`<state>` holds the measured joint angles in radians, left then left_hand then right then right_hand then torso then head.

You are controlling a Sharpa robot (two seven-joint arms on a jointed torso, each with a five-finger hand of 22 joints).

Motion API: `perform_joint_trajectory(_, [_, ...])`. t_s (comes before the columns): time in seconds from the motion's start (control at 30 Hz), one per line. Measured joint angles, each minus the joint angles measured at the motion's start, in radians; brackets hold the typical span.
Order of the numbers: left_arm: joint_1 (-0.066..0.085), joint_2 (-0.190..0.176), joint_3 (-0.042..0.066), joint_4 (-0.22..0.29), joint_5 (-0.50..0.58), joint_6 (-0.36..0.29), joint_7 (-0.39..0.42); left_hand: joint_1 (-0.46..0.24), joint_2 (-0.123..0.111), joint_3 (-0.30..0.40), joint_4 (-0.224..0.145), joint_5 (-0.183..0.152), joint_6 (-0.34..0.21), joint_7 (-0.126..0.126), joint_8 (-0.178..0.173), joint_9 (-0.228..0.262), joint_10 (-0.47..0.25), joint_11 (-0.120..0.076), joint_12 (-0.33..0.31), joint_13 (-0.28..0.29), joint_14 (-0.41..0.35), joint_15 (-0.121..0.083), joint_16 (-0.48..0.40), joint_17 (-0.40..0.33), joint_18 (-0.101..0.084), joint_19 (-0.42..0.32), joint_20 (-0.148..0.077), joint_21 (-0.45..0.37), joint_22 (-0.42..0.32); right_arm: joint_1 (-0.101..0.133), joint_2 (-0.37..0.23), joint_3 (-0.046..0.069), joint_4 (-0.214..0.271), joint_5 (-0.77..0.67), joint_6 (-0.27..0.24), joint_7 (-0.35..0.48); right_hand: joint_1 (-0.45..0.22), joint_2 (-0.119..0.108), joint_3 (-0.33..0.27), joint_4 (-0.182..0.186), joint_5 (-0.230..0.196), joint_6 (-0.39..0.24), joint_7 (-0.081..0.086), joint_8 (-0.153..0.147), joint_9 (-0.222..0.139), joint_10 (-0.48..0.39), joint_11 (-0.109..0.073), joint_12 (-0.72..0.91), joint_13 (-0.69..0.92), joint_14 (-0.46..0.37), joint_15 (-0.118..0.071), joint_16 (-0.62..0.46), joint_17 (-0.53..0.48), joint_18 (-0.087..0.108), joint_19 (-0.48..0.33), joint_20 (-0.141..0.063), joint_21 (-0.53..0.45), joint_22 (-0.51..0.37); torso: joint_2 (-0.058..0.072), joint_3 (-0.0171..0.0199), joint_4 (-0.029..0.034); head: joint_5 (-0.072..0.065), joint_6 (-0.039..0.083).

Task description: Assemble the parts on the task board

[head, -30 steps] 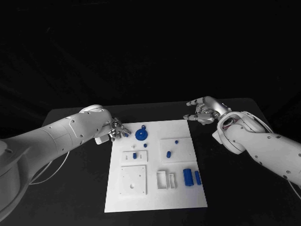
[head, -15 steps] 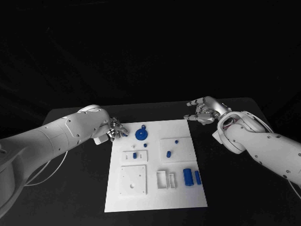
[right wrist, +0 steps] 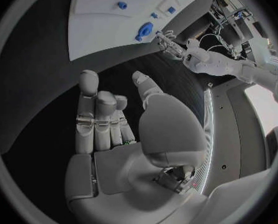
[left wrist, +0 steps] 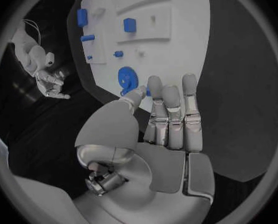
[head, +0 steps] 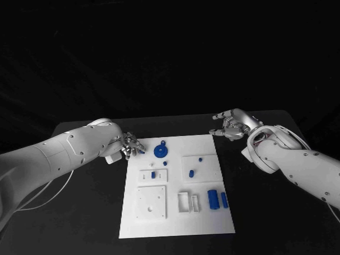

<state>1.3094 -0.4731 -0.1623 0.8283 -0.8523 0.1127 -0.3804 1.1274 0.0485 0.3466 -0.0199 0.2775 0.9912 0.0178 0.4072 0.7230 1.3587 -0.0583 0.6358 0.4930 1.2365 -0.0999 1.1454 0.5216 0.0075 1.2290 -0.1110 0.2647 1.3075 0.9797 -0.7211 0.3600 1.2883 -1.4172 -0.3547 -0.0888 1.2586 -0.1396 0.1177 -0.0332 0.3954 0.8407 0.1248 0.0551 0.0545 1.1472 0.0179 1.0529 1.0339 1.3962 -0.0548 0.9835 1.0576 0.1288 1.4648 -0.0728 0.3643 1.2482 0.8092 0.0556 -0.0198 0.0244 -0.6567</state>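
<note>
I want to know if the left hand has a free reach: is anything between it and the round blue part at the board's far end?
Nothing visible does. The left hand is down at the task board's far-left edge, and only bare white board separates it from the round blue part.

I see a matt white task board [head: 178,212], smooth like plastic, on a matt black table [head: 78,212]. Beyond the brushed, silvery metallic fingers [left wrist: 170,114] of my left hand [left wrist: 158,134] lies a smooth blue plastic-looking disc [left wrist: 128,78]. Arm shells [head: 308,170] look glossy white.
</note>
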Motion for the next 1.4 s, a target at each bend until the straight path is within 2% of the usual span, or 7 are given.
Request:
perform_joint_trajectory(0.37, [0.029, -0.148, 0.0, 0.263, 0.017, -0.06, -0.047, -0.013, -0.013, 0.017, -0.011, 0.016, 0.009, 0.009, 0.01, 0.0, 0.04, -0.007, -0.012, 0.001, 0.028, -0.01, 0.0, 0.011, 0.0, 0.007, -0.007, 0.018, 0.0, 0.0, -0.006, 0.0, -0.004, 0.0, 0.001, -0.001, 0.0, 0.0, 0.0, 0.0, 0.008, 0.0, 0.0, 0.0, 0.0, 0.0, 0.0, 0.0, 0.0, 0.0, 0.0, 0.0, 0.0, 0.0, 0.0, 0.0, 0.0, 0.0, -0.01, 0.0021, 0.0119, -0.004, -0.015])
perform_joint_trajectory(0.57, [0.032, -0.187, -0.006, 0.357, 0.018, -0.091, -0.083, -0.018, -0.018, 0.024, -0.018, 0.016, 0.011, 0.011, 0.01, 0.0, 0.044, -0.009, -0.012, 0.004, 0.032, -0.007, 0.0, 0.016, 0.0, 0.011, -0.011, 0.029, 0.0, 0.0, -0.006, 0.0, -0.006, 0.0, 0.002, -0.001, 0.0, 0.0, 0.0, 0.0, 0.008, 0.0, 0.0, 0.0, 0.0, 0.0, 0.0, 0.0, 0.0, 0.0, 0.0, 0.0, 0.0, -0.001, 0.0, 0.0, 0.0, 0.0, -0.016, 0.0021, 0.0164, -0.004, -0.022])
perform_joint_trajectory(0.63, [0.033, -0.196, -0.012, 0.385, 0.015, -0.101, -0.096, -0.023, -0.023, 0.05, -0.043, 0.018, 0.013, 0.013, 0.01, 0.0, 0.046, -0.007, -0.012, 0.005, 0.036, -0.011, 0.0, 0.017, 0.0, 0.011, -0.011, 0.03, 0.0, 0.0, -0.005, 0.0, -0.007, 0.0, 0.002, -0.001, 0.0, 0.0, 0.0, 0.0, 0.008, 0.0, 0.0, 0.0, 0.0, 0.0, 0.0, 0.0, 0.0, 0.0, 0.0, 0.0, 0.0, -0.001, 0.0, 0.0, 0.0, 0.0, -0.017, 0.0018, 0.0172, -0.004, -0.023])
perform_joint_trajectory(0.7, [0.033, -0.203, -0.024, 0.411, 0.009, -0.11, -0.107, -0.026, -0.026, 0.05, -0.044, 0.02, 0.013, 0.013, 0.01, 0.0, 0.05, -0.008, -0.012, 0.005, 0.038, -0.009, 0.0, 0.018, 0.0, 0.011, -0.011, 0.035, 0.0, 0.0, -0.005, 0.0, -0.008, 0.0, 0.002, -0.001, 0.0, 0.0, 0.0, 0.0, 0.012, 0.0, 0.0, 0.0, 0.0, 0.0, 0.0, 0.0, 0.0, 0.0, 0.0, 0.0, 0.0, -0.005, 0.0, 0.0, 0.0, 0.0, -0.018, 0.0016, 0.0175, -0.003, -0.024])
perform_joint_trajectory(0.97, [0.032, -0.216, -0.066, 0.469, -0.029, -0.146, -0.142, -0.026, -0.026, 0.051, -0.045, 0.02, 0.013, 0.013, 0.005, 0.001, 0.058, -0.009, -0.021, 0.006, 0.043, -0.011, -0.005, 0.021, 0.0, 0.011, -0.011, 0.04, 0.0, 0.0, -0.004, 0.0, -0.01, 0.0, 0.003, -0.001, 0.0, 0.0, 0.0, 0.0, 0.012, 0.0, 0.0, 0.0, 0.0, 0.0, 0.0, 0.0, 0.0, 0.0, 0.0, 0.0, 0.0, -0.006, 0.0, 0.0, 0.0, -0.001, -0.018, 0.0017, 0.0179, 0.0, -0.028])
perform_joint_trajectory(1.13, [0.016, -0.218, -0.075, 0.488, -0.057, -0.167, -0.156, -0.026, -0.026, 0.051, -0.045, 0.02, 0.014, 0.014, 0.002, 0.001, 0.058, -0.009, -0.023, 0.006, 0.05, -0.011, -0.007, 0.023, 0.0, 0.011, -0.011, 0.041, 0.001, 0.0, -0.004, 0.0, -0.01, 0.0, 0.003, -0.001, 0.0, 0.0, 0.0, 0.0, 0.012, 0.0, 0.0, 0.0, 0.0, 0.0, 0.0, 0.0, 0.0, 0.0, 0.0, 0.0, 0.0, -0.006, 0.0, 0.0, 0.0, -0.001, -0.017, 0.0019, 0.0176, 0.0, -0.032])
perform_joint_trajectory(1.4, [-0.011, -0.211, -0.078, 0.498, -0.094, -0.195, -0.167, -0.03, -0.022, 0.056, -0.044, 0.019, 0.014, 0.014, -0.002, 0.01, 0.062, -0.013, -0.023, 0.007, 0.05, -0.011, -0.007, 0.024, 0.0, 0.011, -0.011, 0.041, 0.0, 0.0, -0.004, 0.0, -0.011, 0.0, 0.003, -0.001, 0.0, 0.0, 0.0, 0.0, 0.019, 0.0, 0.0, 0.0, 0.0, 0.0, 0.0, 0.0, 0.0, 0.0, 0.0, 0.0, 0.0, -0.006, 0.0, 0.0, 0.0, -0.001, -0.017, 0.0018, 0.0173, 0.0, -0.036])
